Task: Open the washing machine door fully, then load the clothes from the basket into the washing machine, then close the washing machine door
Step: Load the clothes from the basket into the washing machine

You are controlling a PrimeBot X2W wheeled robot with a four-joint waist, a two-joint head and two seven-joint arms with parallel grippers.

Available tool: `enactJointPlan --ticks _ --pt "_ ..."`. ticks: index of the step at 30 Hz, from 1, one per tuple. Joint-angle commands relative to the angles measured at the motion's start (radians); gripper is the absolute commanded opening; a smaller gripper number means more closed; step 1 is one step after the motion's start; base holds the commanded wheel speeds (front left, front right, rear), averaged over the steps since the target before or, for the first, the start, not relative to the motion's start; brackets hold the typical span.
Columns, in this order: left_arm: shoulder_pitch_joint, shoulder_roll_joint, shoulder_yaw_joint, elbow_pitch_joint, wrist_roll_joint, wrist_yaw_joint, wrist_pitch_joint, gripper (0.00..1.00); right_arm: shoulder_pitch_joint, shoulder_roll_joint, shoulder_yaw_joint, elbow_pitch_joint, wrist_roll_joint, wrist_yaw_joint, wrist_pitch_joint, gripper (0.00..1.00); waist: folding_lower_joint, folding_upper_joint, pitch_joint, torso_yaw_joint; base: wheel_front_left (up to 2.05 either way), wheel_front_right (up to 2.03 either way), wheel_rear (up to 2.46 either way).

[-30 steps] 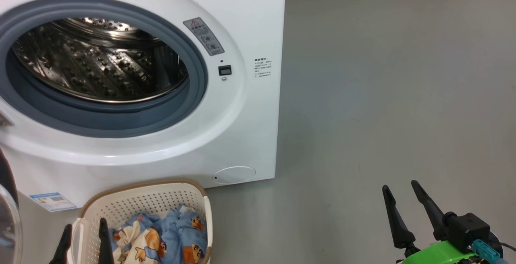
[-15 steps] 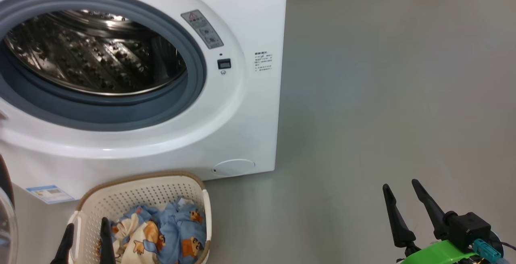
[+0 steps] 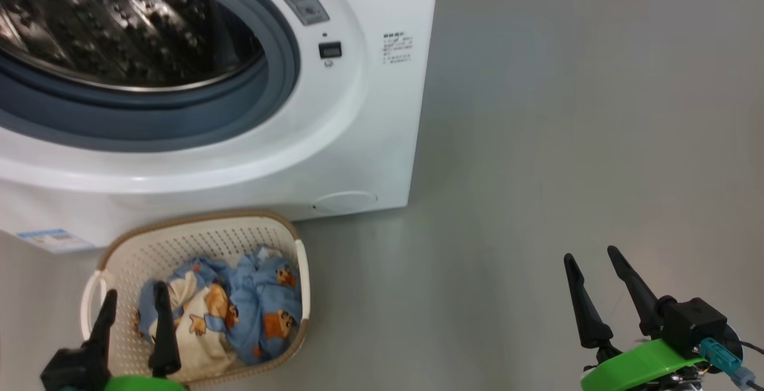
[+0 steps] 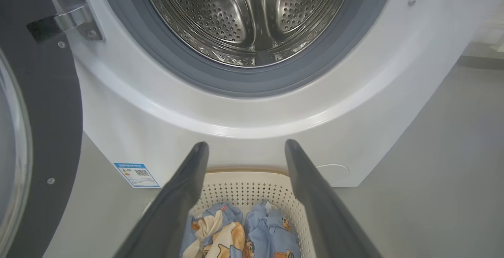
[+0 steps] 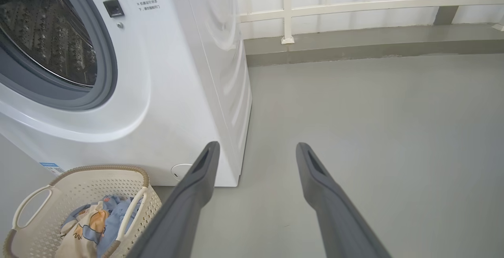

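The washing machine (image 3: pixel 364 134) stands at the upper left, its steel drum (image 4: pixel 252 17) open and bare. The washing machine door (image 4: pixel 51 124), black-rimmed, is swung wide to the left. In front of the machine, the cream basket (image 3: pixel 197 245) holds the clothes (image 3: pixel 250 313), blue and cream with cartoon figures. My left gripper (image 3: pixel 135 291) hangs open over the basket's left half, fingers pointing forward at the machine's front, holding nothing. My right gripper (image 3: pixel 591 255) stands open over bare floor at the lower right, well away from the basket (image 5: pixel 90 183).
Grey floor (image 3: pixel 567 110) spreads to the right of the machine. A low kerb and a white railing (image 5: pixel 354 6) close the far side. A round flap (image 3: pixel 345 201) and a blue label (image 3: pixel 45 239) sit low on the machine's front.
The head camera has tilted down, so machine and basket sit higher in the picture. More of my left gripper shows, now further in over the basket. The right gripper has barely moved.
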Motion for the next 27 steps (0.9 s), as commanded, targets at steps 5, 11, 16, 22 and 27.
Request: enactJointPlan --ticks 5,11,16,22,27 --pt "-0.100 0.020 0.035 0.052 0.005 -0.013 -0.006 1.00 -0.050 0.000 0.031 -0.029 -0.002 0.002 -0.016 1.00 0.0000 -0.0001 0.140 -0.004 0.00 0.00 0.00" --pt "-0.216 0.050 0.051 0.164 -0.004 -0.025 -0.006 1.00 -0.092 0.005 0.034 -0.036 -0.005 0.002 -0.019 1.00 0.0000 -0.0001 0.248 -0.018 0.00 0.00 0.00" --pt "-0.288 0.079 0.055 0.243 0.003 -0.031 -0.006 1.00 -0.119 0.008 0.038 -0.042 -0.007 0.002 -0.020 1.00 0.0000 -0.0001 0.312 -0.032 0.00 0.00 0.00" --pt "-0.378 0.139 0.070 0.350 0.005 -0.037 -0.006 1.00 -0.157 0.015 0.048 -0.053 -0.009 0.002 -0.020 1.00 0.0000 -0.0001 0.395 -0.060 0.00 0.00 0.00" --pt "-0.463 0.201 0.056 0.458 0.015 -0.056 0.006 1.00 -0.180 0.022 0.056 -0.063 -0.007 0.002 -0.021 1.00 0.0000 -0.0001 0.465 -0.078 0.00 0.00 0.00"
